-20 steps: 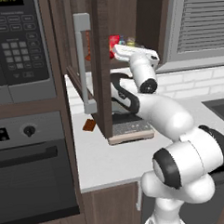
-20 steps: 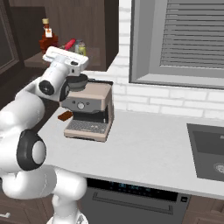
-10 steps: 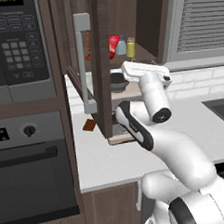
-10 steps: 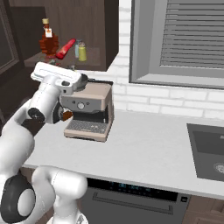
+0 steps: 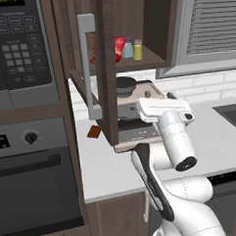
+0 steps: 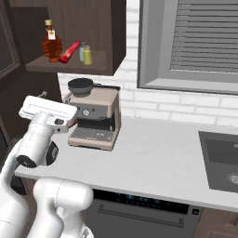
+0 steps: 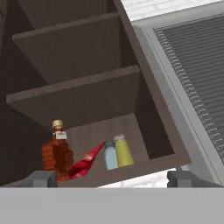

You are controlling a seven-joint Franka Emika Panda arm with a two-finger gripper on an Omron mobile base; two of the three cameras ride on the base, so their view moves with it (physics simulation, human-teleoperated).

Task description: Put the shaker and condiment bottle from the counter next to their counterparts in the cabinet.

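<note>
Shaker [image 7: 123, 151]: yellow, upright on the cabinet [image 7: 87, 92] shelf, touching or just beside the pale blue-grey shaker [image 7: 110, 155] on its left in the hand view. Same pair seen in the right base view, yellow shaker [image 6: 87, 54] nearer the cabinet's open front corner, blue-grey one [image 6: 82, 52] just behind it. In the left base view the yellow shaker [image 5: 137, 50] stands at the right of the row, blue-grey shaker [image 5: 127, 49] next to it.

Red bottle [image 7: 87, 161]: lying tilted on the same shelf, cap end up toward the blue-grey shaker, base end down beside the orange-red bottle [image 7: 57, 151]. In the right base view the red bottle [image 6: 69, 51] leans between the orange-red bottle [image 6: 51, 42] and the shakers. In the left base view the red bottle [image 5: 120, 48] shows just left of the blue-grey shaker, partly hidden by the cabinet door [image 5: 103, 67].

Gripper [image 7: 112, 178]: jaws spread wide, empty, both tips at the bottom of the hand view, below the shelf edge and apart from all four items. Hand sits high over the counter [image 6: 153, 158], in front of the coffee machine [image 6: 95, 116].

Door stands open, edge-on in the left base view, grey bar handle [image 5: 89, 67] facing left.
</note>
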